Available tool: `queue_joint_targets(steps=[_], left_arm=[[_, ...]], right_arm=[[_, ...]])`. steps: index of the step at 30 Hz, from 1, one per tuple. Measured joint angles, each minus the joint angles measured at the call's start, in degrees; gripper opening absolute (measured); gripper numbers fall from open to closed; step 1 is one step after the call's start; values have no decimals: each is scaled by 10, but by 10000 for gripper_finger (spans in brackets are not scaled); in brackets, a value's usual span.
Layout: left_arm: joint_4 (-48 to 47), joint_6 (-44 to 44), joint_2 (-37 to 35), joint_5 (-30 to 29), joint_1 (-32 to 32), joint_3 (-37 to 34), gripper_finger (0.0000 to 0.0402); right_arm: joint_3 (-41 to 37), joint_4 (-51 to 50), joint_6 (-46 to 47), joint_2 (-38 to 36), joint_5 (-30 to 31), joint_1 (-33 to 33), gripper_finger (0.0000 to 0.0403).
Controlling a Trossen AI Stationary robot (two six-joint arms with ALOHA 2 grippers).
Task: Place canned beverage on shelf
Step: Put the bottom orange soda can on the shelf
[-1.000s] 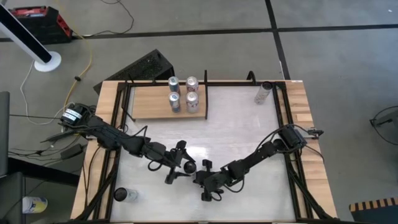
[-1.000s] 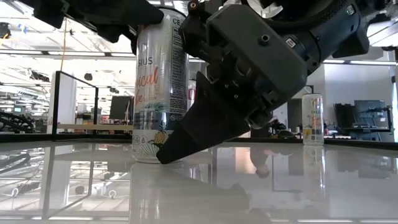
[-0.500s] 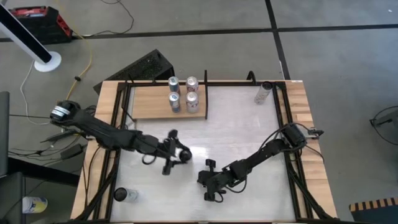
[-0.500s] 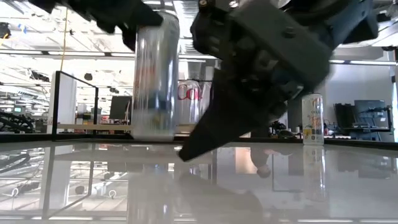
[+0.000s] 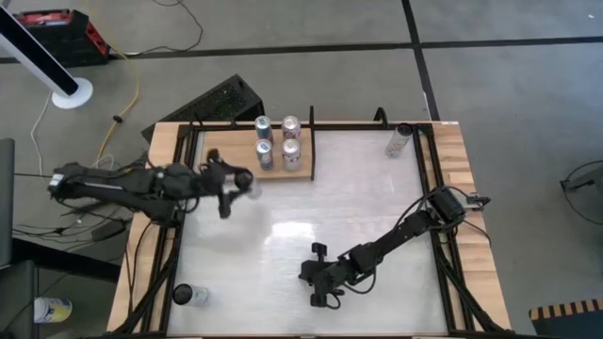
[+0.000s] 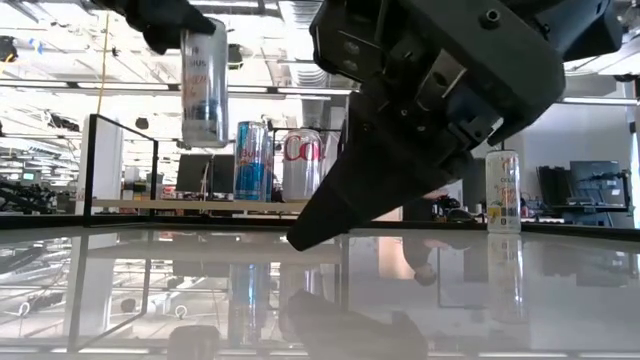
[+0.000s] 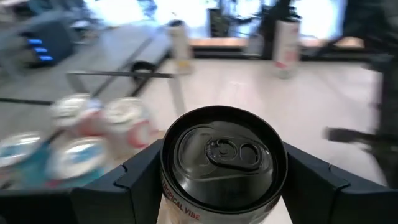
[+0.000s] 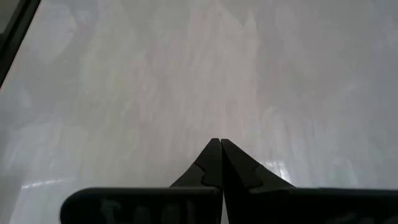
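Can: slim silver beverage can with dark lid, upright, lifted above the shelf's front edge.
Left hand: clamped around the can's sides.
Shelf contents: four cans clustered at its right end, beside the carried one.
Right hand: fingers pressed together, low over the worktop.
Elsewhere: lone can at the far right corner.

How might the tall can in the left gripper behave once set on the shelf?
The can is tall and narrow, so probably tippy. Its smooth wall may slip in the left gripper. Four cans crowd the shelf; a nudge might topple them.
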Motion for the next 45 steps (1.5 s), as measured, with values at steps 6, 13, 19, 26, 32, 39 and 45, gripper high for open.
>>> queue_joint_targets(steps=[6, 13, 19, 26, 32, 39, 45], left_arm=[[-34, 44, -43, 31, 131, 0, 238], [-32, 95, -30, 171, 343, 0, 238], [20, 110, 25, 345, 525, 0, 238], [104, 106, 126, 490, 654, 0, 238], [115, 113, 201, 532, 695, 34, 238], [97, 139, 267, 549, 704, 73, 238], [96, 153, 298, 549, 724, 75, 238]], right_arm=[[0, -3, -2, 0, -1, -6, 25], [0, -4, -20, 0, -2, -14, 28], [0, -5, -35, 0, -8, -18, 26], [0, -11, -62, 0, -23, -30, 29], [0, -23, -63, 0, -60, -55, 28], [0, -24, -69, 0, -85, -77, 30], [0, -24, -73, 0, -84, -80, 30]])
